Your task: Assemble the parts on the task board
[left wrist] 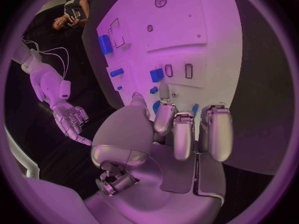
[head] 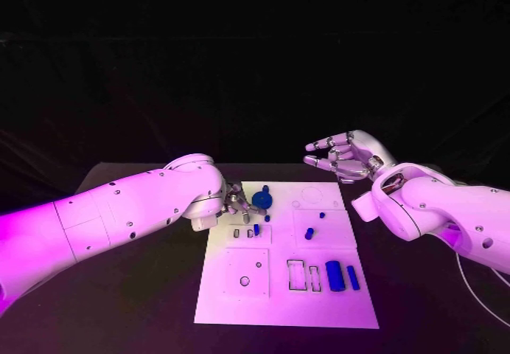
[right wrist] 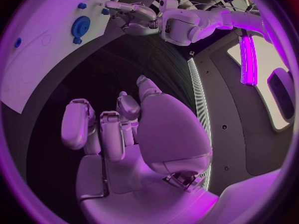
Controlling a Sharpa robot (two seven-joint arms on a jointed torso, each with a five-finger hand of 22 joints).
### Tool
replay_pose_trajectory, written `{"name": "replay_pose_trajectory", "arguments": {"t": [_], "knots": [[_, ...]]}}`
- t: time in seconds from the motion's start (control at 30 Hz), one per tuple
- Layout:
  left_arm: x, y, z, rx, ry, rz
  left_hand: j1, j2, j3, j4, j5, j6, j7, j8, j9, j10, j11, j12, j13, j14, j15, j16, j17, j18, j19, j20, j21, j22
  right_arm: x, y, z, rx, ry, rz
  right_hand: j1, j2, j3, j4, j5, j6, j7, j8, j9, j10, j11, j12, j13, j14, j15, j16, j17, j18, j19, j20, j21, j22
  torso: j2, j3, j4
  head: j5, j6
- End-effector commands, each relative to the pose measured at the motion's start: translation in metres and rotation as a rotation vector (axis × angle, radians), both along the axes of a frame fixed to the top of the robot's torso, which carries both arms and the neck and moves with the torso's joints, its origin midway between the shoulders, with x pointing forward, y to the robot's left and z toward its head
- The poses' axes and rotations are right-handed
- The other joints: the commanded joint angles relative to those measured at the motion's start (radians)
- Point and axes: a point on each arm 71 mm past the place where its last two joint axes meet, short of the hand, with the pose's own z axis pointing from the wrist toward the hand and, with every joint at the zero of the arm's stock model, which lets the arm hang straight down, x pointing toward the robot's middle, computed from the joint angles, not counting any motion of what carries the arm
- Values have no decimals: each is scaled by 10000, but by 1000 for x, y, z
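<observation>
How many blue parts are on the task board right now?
7 visible: gear by the left hand, four small pieces mid-board, two cylinders near the front edge. The fingers may hide more.

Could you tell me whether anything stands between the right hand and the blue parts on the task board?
Nothing visible does: the right hand hovers empty beyond the task board's far right corner, with bare board between it and the nearest parts.

your robot's two arms (head: 117, 214) wear smooth white shells, rounded at the joints and dotted with small dark screws. each robot hand (head: 346, 156) is silver metal with segmented fingers (left wrist: 215, 129); thin cables trail beside the right arm (head: 468, 221).
</observation>
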Motion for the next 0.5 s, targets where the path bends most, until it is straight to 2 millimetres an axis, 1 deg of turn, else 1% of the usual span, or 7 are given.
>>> {"name": "replay_pose_trajectory", "arguments": {"t": [0.03,0.13,0.23,0.33,0.5], "knots": [[-1,1,-4,694,358,-11,15,64,-51,-7,-20,-97,-24,44,38,-33,10,-22,19,1055,-50,30,2631,-105,227,-58,28,966,0,1,-1,-128,101,89,31,-1,-61,-6,42,78,13,41,15,-17,-70,-62,-11,721,-28,-39,1345,156,-32,-14,-35,-9,3,-2,16,-31,-22],[-1,0,-5,747,471,-82,92,108,-46,-20,-16,-137,-21,71,94,-37,14,-19,27,1055,-46,30,2631,-107,230,-54,34,980,0,2,-2,-145,132,102,31,-1,-61,-6,42,78,13,41,15,-17,-70,-62,-11,721,-28,-39,1345,156,-32,-14,-35,-9,5,0,21,-35,-47],[0,-2,-8,808,588,-143,170,136,-43,-31,-14,-173,-17,96,148,-43,17,-20,28,1055,-43,30,2631,-107,228,-51,33,981,0,2,-2,-161,166,122,37,-4,-66,-10,48,76,13,39,15,-20,-70,-68,-16,720,-29,-42,1340,158,-37,-15,-40,-16,7,-15,25,-41,-85],[0,-3,-11,850,677,-183,211,143,-44,-35,-13,-193,-14,109,178,-50,20,-25,24,1055,-40,30,2631,-104,221,-49,26,970,0,3,-3,-176,190,134,41,-7,-69,-13,54,75,12,37,14,-23,-71,-74,-21,719,-30,-45,1336,159,-40,-16,-44,-23,13,-19,28,-53,-95],[0,-5,-16,891,793,-211,258,153,-43,-40,-11,-213,-12,124,211,-55,22,-27,24,1055,-38,30,2631,-103,219,-46,26,970,0,3,-3,-199,230,151,47,-4,-73,-15,69,74,12,35,14,-23,-72,-74,-23,717,-31,-51,1327,160,-43,-18,-48,-28,15,-14,44,-82,-137]]}}
